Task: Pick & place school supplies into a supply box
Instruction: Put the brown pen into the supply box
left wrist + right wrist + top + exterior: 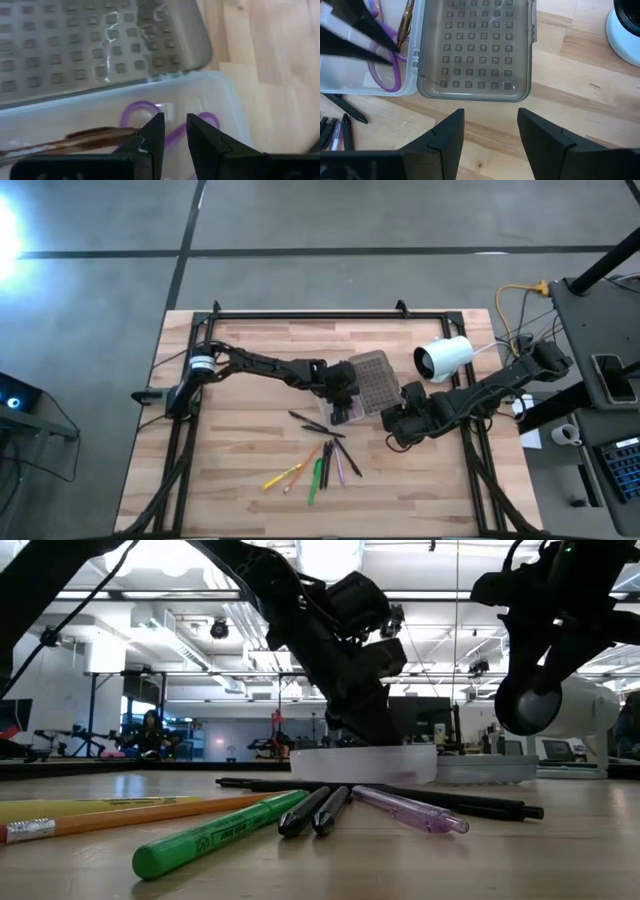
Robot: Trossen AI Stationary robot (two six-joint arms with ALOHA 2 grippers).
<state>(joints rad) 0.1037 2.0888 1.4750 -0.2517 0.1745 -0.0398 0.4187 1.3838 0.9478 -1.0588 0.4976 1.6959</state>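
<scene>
The wooden surface (240, 430) carries everything shown. The supply box (352, 406), a clear tray with its grey gridded lid (372, 380) folded flat open, lies directly under the left end effector (174, 131) and just ahead of the right end effector (490, 131). A white cylindrical camera (443, 357) stands beyond the lid on the right arm's side.

The left end effector hangs inside the tray mouth, its fingers (152, 135) parted by a narrow gap probably with something between them. Below them lie the purple-handled scissors (172, 131) and a dark reddish pen (95, 136), both already in the tray. The right end effector waits over bare wood near the lid's edge, jaws partly open and empty.

The remaining school supplies lie loose on the surface, to the near side of the left end effector: three long black pens (400, 792), a green marker (215, 837), an orange pencil (150, 814), a yellow pencil (280, 476), a purple pen (410, 810) and two short dark pens (318, 810).

These appear light, stiff and smooth-barrelled, likely to roll or pivot if pinched near an end. A grasp across the barrel near mid-length seems safest. The fanned pens touch at their tips, so the outermost is probably the easiest to isolate.
</scene>
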